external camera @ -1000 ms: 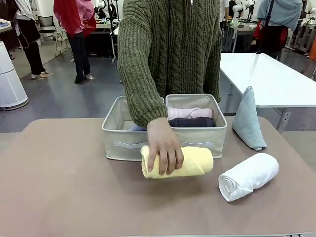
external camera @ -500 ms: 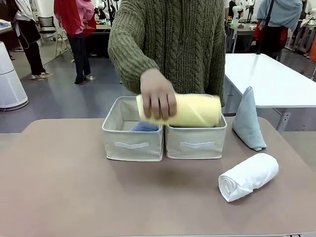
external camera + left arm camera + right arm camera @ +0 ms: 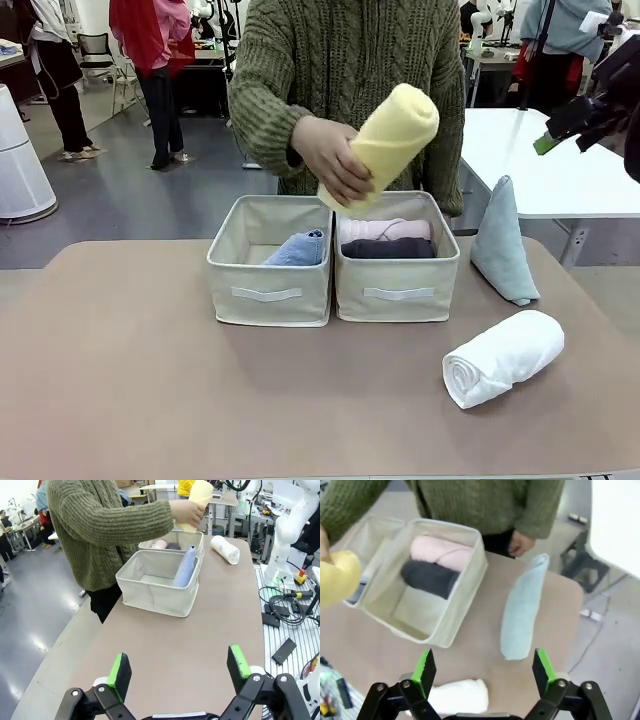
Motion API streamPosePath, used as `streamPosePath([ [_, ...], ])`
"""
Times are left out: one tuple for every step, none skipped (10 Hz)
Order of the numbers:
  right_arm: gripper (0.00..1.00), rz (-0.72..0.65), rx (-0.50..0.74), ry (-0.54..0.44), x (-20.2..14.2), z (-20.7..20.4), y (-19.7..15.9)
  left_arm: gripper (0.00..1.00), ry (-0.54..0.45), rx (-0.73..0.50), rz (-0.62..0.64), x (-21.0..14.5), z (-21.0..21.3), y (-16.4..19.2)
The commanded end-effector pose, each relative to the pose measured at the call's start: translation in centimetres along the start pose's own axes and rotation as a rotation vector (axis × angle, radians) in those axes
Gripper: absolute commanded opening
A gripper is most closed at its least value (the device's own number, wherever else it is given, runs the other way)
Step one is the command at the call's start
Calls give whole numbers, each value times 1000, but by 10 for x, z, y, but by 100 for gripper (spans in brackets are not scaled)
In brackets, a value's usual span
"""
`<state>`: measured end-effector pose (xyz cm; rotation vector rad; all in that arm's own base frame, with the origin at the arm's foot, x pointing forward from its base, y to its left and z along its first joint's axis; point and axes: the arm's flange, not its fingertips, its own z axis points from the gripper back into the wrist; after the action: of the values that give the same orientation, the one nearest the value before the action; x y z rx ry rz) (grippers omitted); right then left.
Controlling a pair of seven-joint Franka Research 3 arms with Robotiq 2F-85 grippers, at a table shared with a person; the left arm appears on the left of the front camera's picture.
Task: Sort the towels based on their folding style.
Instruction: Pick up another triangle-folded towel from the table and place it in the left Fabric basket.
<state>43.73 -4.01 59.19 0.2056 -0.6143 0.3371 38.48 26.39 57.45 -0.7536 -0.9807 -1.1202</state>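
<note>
Two cloth bins are set touching, side by side, at the middle of the desk's far edge.

Left bin: one blue towel is leaned against the wall next to the other bin. In the left wrist view it is seen standing almost upright.

Right bin: a pink roll and a dark grey roll are laid touching.

A yellow roll is held tilted above the right bin in the person's hand. A grey-green cone is stood near the far right corner. A white roll is laid by the right edge.

In the right wrist view, the person's other hand is seen beyond the far edge.

The left end effector and the right end effector are both released, with nothing grasped.
</note>
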Motion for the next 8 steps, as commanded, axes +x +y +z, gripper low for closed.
streamPosePath([
  [100, -65, 28, -22, -7, 21, -16, 100, 6, -7, -11, -1, 2, -2],
  [100, 0, 0, 0, 0, 0, 0, 100, 6, -7, -11, -1, 2, -2],
  [100, 0, 0, 0, 0, 0, 0, 100, 6, -7, -11, -1, 2, -2],
  [100, 0, 0, 0, 0, 0, 0, 100, 6, -7, -11, -1, 2, -2],
  [100, 0, 0, 0, 0, 0, 0, 100, 6, -7, -11, -1, 2, -2],
  [100, 0, 0, 0, 0, 0, 0, 100, 6, -7, -11, -1, 2, -2],
  [100, 0, 0, 0, 0, 0, 0, 100, 6, -7, -11, -1, 2, -2],
  [100, 18, 26, -2, 1, -1, 1, 100, 6, -7, -11, -1, 2, -2],
])
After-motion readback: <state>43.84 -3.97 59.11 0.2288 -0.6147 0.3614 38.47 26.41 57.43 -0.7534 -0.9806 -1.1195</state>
